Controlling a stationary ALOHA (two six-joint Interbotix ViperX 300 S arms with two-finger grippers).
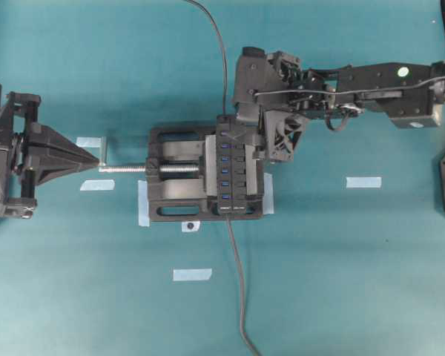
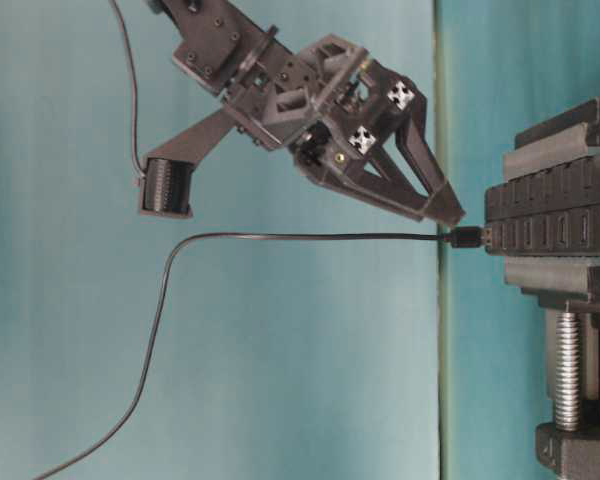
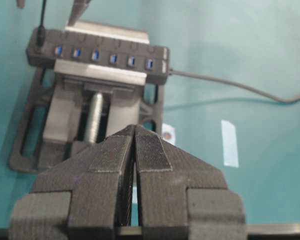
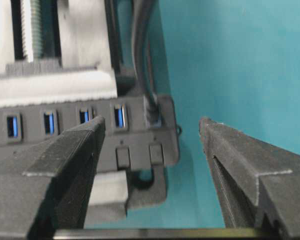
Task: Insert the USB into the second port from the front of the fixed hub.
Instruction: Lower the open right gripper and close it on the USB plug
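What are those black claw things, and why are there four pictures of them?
They are two robot arms, each ending in a gripper. One picture looks down from above, one from table height, and two from cameras on the wrists. On the teal table a black vise clamps a long black USB hub with blue slots. The right gripper is open and holds nothing. A small black USB plug on a thin cable sits in the hub's end. The left gripper is shut and empty.
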